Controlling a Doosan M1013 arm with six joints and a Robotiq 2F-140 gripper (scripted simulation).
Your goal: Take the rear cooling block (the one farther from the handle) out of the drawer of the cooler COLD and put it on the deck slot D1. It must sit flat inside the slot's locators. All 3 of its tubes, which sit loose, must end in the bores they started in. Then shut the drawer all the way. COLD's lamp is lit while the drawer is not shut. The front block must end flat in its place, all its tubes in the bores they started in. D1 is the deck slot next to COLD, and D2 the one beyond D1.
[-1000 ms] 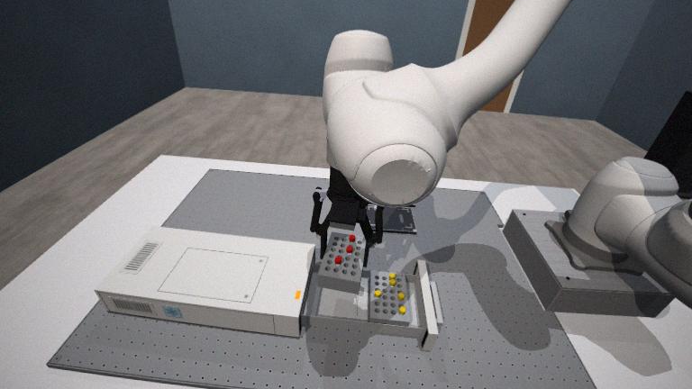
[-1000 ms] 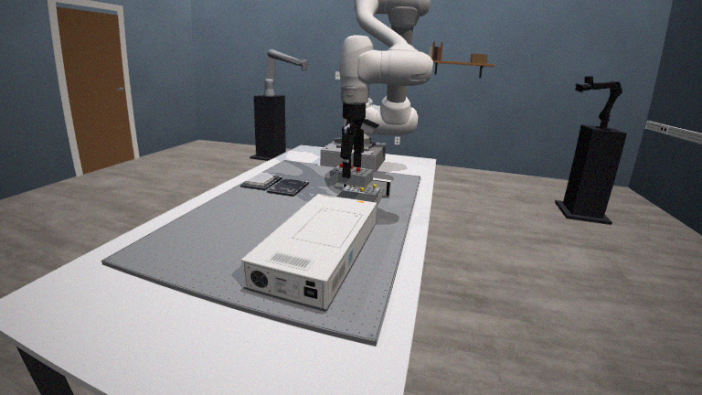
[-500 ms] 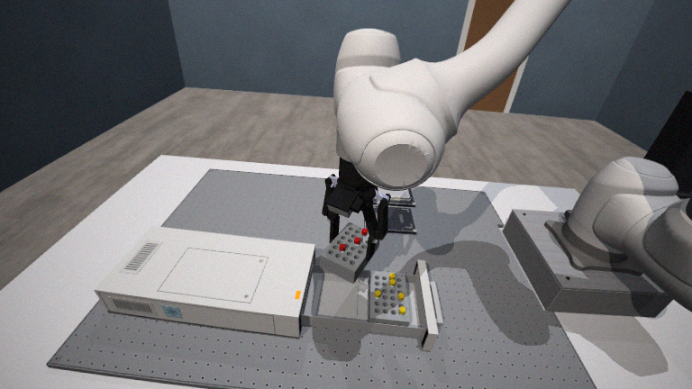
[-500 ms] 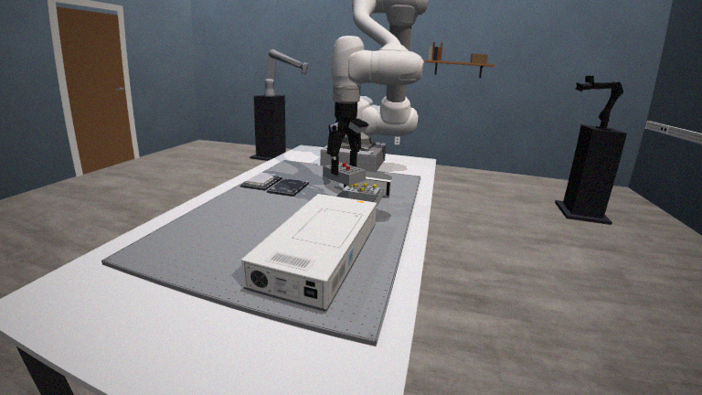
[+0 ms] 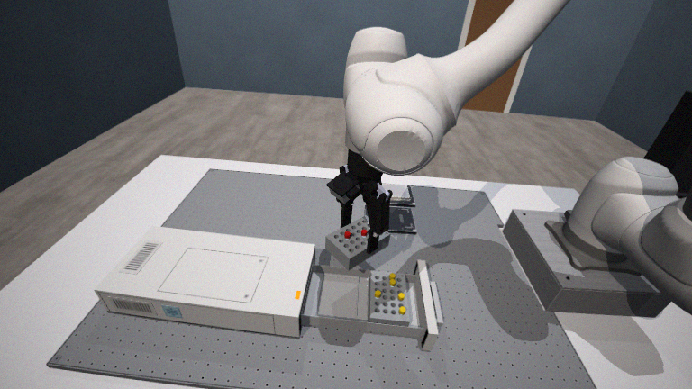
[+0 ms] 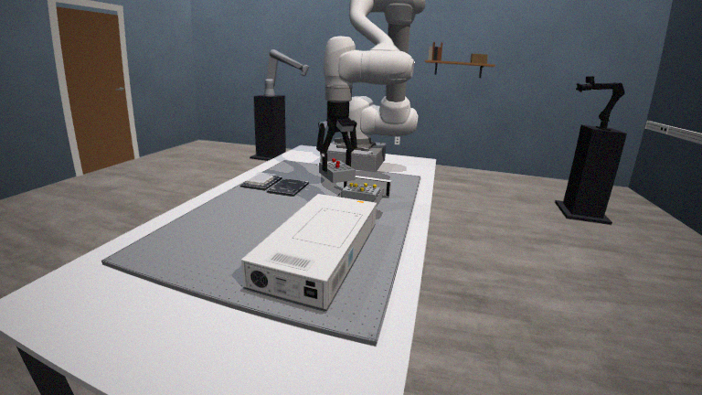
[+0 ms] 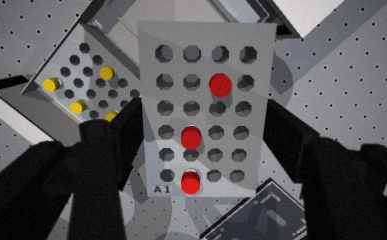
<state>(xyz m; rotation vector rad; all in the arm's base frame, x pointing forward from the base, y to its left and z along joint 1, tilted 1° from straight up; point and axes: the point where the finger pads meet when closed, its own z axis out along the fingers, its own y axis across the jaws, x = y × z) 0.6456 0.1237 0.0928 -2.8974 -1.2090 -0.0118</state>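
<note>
My gripper (image 5: 358, 236) (image 6: 336, 165) (image 7: 203, 115) is shut on the rear cooling block (image 5: 347, 252) (image 6: 338, 172) (image 7: 205, 65), gripping its two long sides. The grey block hangs level above the deck, just beyond the open drawer (image 5: 336, 322). Its three red tubes (image 7: 220, 85) (image 7: 191, 137) (image 7: 190, 182) stand in their bores. The front block (image 5: 388, 308) (image 6: 362, 193) (image 7: 82, 82) with yellow tubes lies flat in the drawer by the handle (image 5: 436, 303). The drawer's rear bay is empty. COLD (image 5: 204, 272) (image 6: 310, 245) shows a lit orange lamp (image 5: 297, 294). Slot D1 (image 5: 405, 221) (image 6: 287, 186) (image 7: 260, 217) lies just beyond the block.
Slot D2 (image 5: 403, 196) (image 6: 261, 181) lies behind D1. The arm's grey base block (image 5: 577, 272) stands at the table's right. Two other arms on black pedestals (image 6: 269, 122) (image 6: 592, 173) stand on the floor, away from the table.
</note>
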